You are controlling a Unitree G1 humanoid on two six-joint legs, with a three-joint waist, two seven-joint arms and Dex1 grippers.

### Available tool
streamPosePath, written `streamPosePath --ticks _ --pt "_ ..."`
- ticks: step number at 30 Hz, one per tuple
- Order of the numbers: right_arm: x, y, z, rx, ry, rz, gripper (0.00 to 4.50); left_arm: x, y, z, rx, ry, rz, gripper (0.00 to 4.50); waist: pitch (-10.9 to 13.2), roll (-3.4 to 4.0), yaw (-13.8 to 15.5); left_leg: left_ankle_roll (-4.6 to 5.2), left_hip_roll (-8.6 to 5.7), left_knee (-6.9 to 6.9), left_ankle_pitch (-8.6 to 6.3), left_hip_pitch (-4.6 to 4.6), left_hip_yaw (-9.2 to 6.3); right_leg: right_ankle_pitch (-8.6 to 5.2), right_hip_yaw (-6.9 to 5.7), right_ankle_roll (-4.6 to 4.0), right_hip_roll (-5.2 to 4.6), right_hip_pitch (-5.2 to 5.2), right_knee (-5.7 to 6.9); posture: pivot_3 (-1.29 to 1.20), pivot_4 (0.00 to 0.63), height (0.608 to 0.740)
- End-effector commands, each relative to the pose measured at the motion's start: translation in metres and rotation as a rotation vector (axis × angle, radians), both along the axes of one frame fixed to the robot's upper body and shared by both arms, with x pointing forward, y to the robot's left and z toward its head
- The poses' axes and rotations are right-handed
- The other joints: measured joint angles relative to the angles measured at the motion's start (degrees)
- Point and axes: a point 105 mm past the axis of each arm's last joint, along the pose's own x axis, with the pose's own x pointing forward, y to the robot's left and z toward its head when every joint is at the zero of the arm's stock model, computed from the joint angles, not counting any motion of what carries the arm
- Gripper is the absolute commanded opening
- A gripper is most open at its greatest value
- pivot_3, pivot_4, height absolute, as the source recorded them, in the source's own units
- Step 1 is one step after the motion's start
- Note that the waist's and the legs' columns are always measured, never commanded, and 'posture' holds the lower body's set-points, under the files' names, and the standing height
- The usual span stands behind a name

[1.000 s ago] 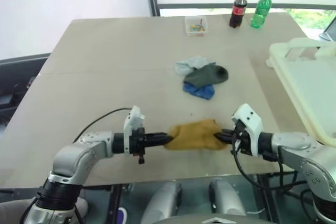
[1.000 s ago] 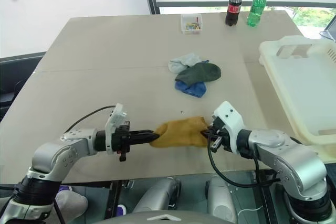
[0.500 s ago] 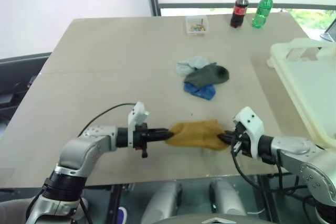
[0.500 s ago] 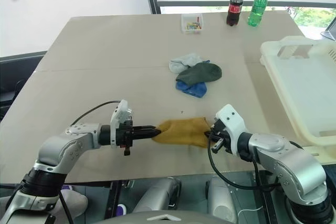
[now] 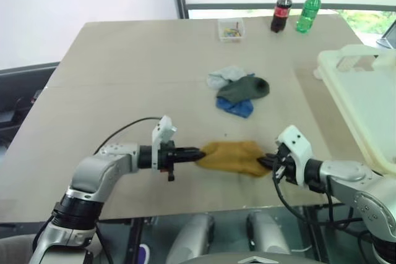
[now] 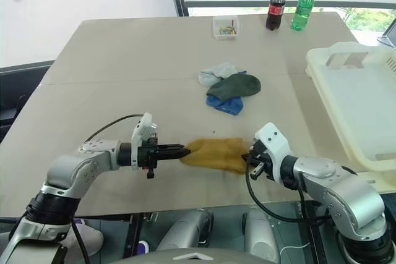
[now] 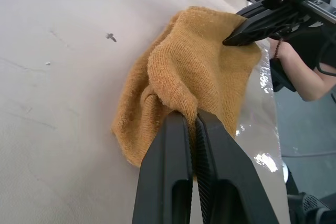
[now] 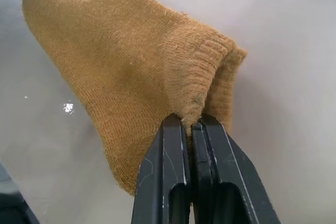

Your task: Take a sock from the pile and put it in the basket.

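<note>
both grippers clamp one mustard-yellow sock above the table's near edge

the left gripper (image 5: 199, 151) pinches the sock (image 5: 232, 157) at its 9 o'clock end, and the right gripper (image 5: 263, 161) pinches the ribbed cuff at its 3 o'clock end, so the sock hangs stretched between them, with both pairs of black fingers (image 7: 181, 145) pressed tight on a fold of knit. the pile (image 5: 237, 91), now pale grey-blue, dark green and blue, lies at 12 o'clock from the held sock, well apart from it, on the tan table (image 5: 124, 78). the cream-white basket (image 5: 365, 100) sits at the table's 3 o'clock edge, well apart from the sock. at the far edge stand a small clear box (image 5: 231, 29), a cola bottle (image 5: 280, 10) and a green bottle (image 5: 308, 10).
</note>
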Motion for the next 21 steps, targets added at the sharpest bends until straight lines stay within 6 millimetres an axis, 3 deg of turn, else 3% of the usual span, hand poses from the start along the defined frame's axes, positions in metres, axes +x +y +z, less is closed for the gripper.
streamPosePath --ticks 1,12,21 --pt "-0.003 0.003 0.01 0.008 -0.047 0.017 0.0 0.001 0.004 0.011 -0.005 -0.022 -0.015 0.23 0.0 0.0 0.0 0.0 0.0 0.0 0.0 0.0 0.0 0.0 0.0 0.0 0.0 0.0 0.0 0.0 0.15 0.74" --pt "-0.005 0.003 0.014 0.014 -0.058 0.005 0.0 0.007 0.008 0.016 -0.004 -0.019 -0.018 0.23 0.0 0.0 0.0 0.0 0.0 0.0 0.0 0.0 0.0 0.0 0.0 0.0 0.0 0.0 0.0 0.0 0.15 0.74" --pt "-0.002 0.003 0.01 0.007 -0.054 -0.015 0.0 0.016 0.005 0.008 0.034 -0.033 0.0 0.23 0.0 0.0 0.1 0.0 0.0 0.0 0.0 0.0 0.0 0.0 0.0 0.0 -0.01 0.0 0.0 0.0 0.15 0.74"
